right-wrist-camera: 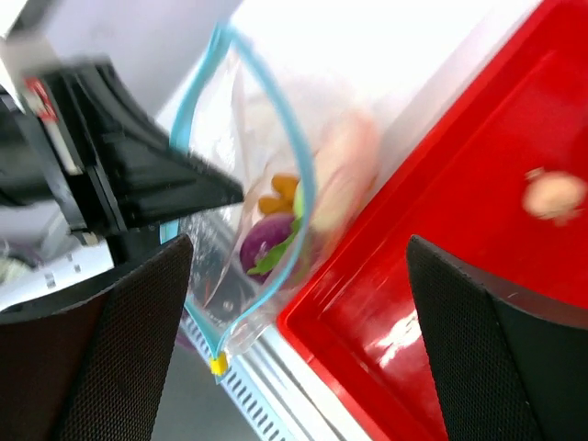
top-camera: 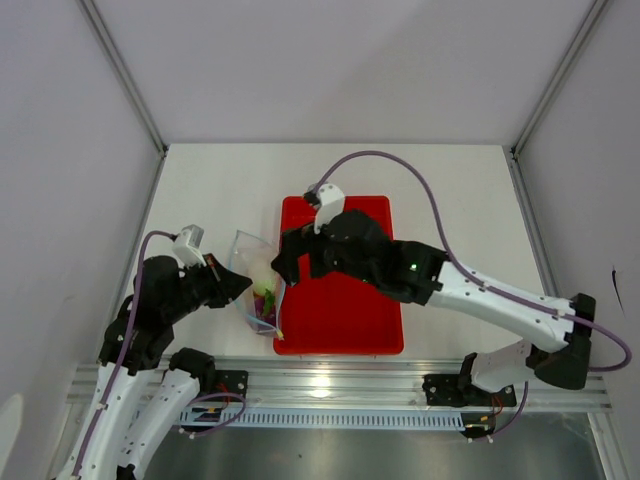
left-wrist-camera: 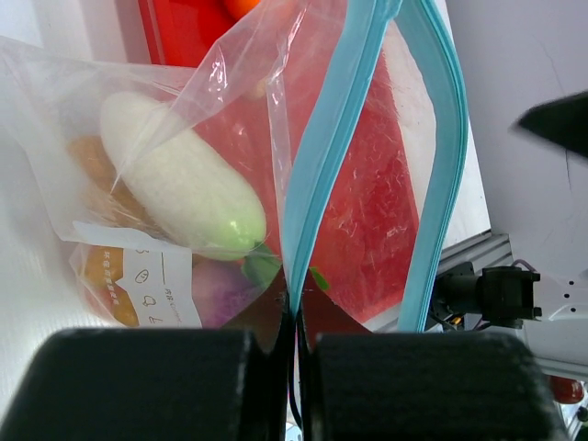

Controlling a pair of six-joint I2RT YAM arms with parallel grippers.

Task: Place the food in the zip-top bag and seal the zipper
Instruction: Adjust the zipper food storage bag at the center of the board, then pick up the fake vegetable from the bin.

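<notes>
Top external view: recorded left hand [top-camera: 243, 286] stretched rightward from its base, clamped tight on one strip of the zipper [left-wrist-camera: 317, 156], other strip bowed away, mouth of the zip-top bag [top-camera: 256, 292] gaping. Recorded right hand [right-wrist-camera: 303, 276] bent back leftward over the red tray [top-camera: 340, 315], fingers spread wide, gripping nothing, just beside that mouth. Found white radish [left-wrist-camera: 184, 184] and purple onion [left-wrist-camera: 220, 292] inside the bag, set on the tabletop [top-camera: 450, 190] between left hand and tray's left rim, plastic against the rim.
</notes>
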